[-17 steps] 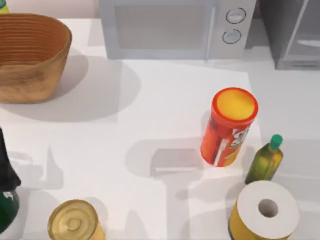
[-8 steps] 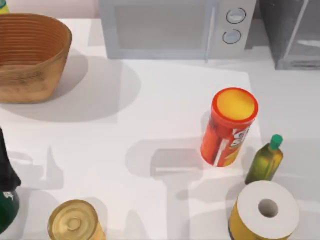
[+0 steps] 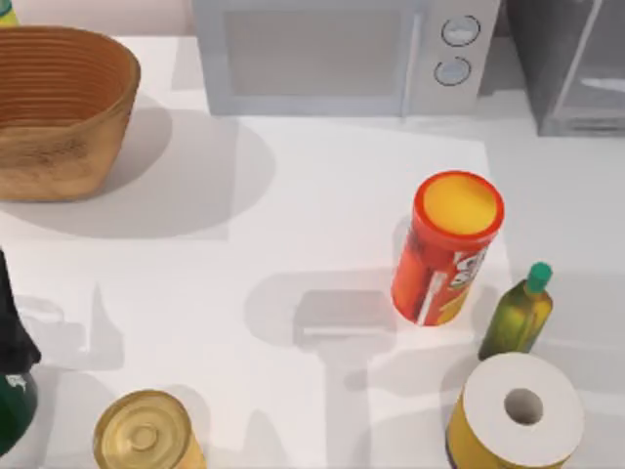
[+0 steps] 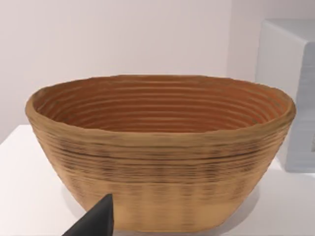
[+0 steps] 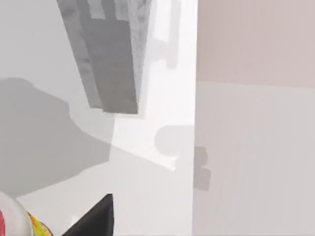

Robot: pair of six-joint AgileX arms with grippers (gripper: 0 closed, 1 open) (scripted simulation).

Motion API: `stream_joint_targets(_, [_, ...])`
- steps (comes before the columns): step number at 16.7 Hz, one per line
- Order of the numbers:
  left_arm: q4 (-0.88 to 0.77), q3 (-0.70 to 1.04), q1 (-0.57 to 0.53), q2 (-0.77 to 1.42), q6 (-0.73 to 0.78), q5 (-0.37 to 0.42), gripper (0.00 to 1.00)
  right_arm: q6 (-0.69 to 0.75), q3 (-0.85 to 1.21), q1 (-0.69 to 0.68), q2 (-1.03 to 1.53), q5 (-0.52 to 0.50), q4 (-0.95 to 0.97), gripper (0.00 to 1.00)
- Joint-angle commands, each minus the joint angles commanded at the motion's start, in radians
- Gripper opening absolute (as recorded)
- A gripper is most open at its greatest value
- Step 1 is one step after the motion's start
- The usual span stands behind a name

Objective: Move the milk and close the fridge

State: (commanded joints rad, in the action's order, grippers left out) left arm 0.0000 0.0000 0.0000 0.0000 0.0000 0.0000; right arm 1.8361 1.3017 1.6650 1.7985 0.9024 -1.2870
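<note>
Fridge (image 3: 576,63) – one, top right | red can (image 3: 447,249) – one | basket (image 3: 59,107) – one | both grippers' fingers: cannot tell.

We see a woven basket (image 3: 61,107) at the counter's (image 3: 322,195) left and a microwave (image 3: 342,54) at the back. Toward the right stand a red can (image 3: 447,249), an oil bottle (image 3: 518,313) and a paper roll (image 3: 518,410); a tin (image 3: 146,432) sits near the front left.

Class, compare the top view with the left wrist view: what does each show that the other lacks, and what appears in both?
Top view alone: the red can, the green-capped oil bottle, the paper roll, the gold-lidded tin, the microwave's two knobs, and the fridge at the table's back right. Left wrist view alone: the basket's outer side wall seen side-on, and a dark fingertip of the left gripper. Both: the wicker basket, the microwave, the white table.
</note>
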Motion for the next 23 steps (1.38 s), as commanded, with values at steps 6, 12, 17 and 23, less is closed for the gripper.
stream_joint_targets(6, [0.0, 0.0, 0.0, 0.0, 0.0, 0.0, 1.0, -0.411, -0.002, -0.204, 0.001, -0.041, 0.331, 1.0])
stream_joint_targets(12, [0.0, 0.0, 0.0, 0.0, 0.0, 0.0, 1.0, -0.771, -0.019, -0.391, 0.018, -0.083, 0.59, 1.0])
stream_joint_targets(17, [0.0, 0.0, 0.0, 0.0, 0.0, 0.0, 1.0, -1.119, -0.008, -0.621, 0.011, -0.139, 0.904, 1.0])
stream_joint_targets(23, [0.0, 0.0, 0.0, 0.0, 0.0, 0.0, 1.0, -1.238, -0.018, -0.74, 0.023, -0.181, 1.022, 1.0])
